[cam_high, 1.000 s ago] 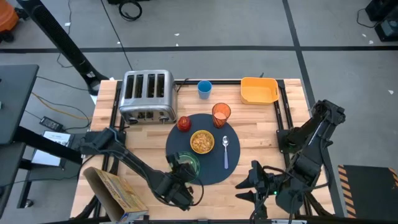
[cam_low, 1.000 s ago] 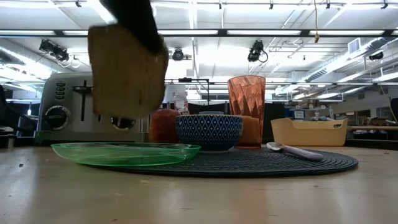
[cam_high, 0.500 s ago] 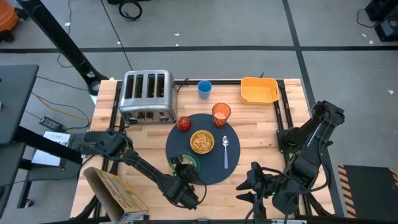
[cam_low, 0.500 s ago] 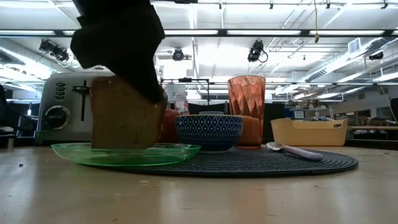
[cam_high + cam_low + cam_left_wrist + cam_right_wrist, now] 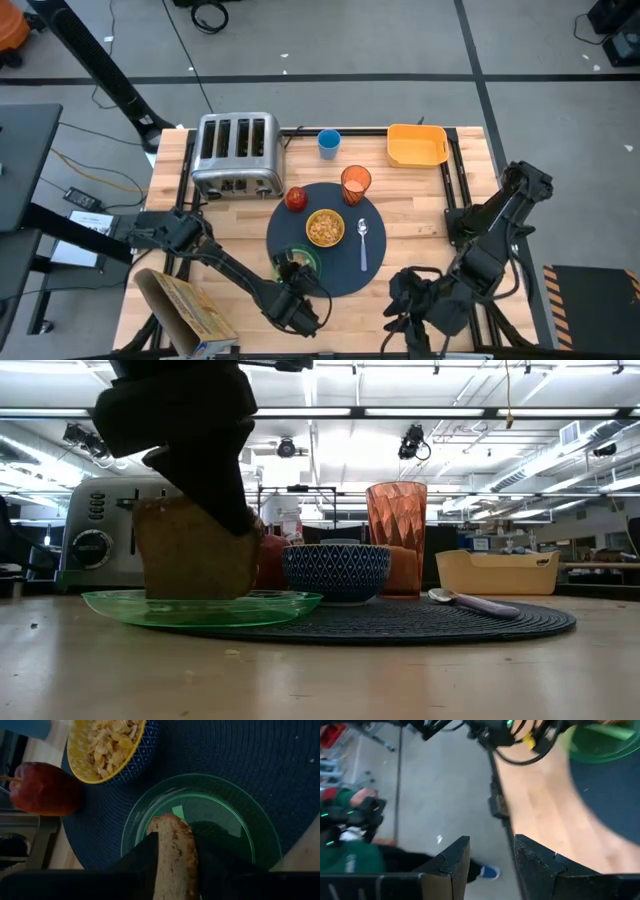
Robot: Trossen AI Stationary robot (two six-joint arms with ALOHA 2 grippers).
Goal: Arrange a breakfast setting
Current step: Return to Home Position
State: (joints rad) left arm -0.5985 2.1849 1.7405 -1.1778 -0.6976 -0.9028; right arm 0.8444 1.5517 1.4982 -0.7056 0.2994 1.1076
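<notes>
The toast slice [image 5: 175, 857] stands on edge on the green plate [image 5: 260, 837], leaning a little, at the near left part of the round mat [image 5: 240, 760]. The left gripper [image 5: 178, 834] is opening to let go of it, one dark finger beside each flat face.

I judge the toast light and stiff but crumbly. Its dry, rough crust gives the fingers good bite, and a hard squeeze would crack it. The flat faces near the upper edge look like the sensible place to hold. The plate is smooth, glassy plastic with a raised rim, so the bottom edge could skid, and once let go the slice will likely tip flat.

Just beside the plate sits the bowl [image 5: 132, 767], blue-patterned outside, yellow inside, full of cereal flakes. Beyond it lies the glossy red apple [image 5: 45, 787]. The mat is dark, woven and ribbed. On its far side stands the faceted orange tumbler [image 5: 397, 535], and to the right of the bowl lies the spoon [image 5: 475, 602]. A steel toaster [image 5: 100, 540] stands behind.

The right gripper [image 5: 492, 857] hangs off the table's near right corner, fingers parted, holding nothing.
</notes>
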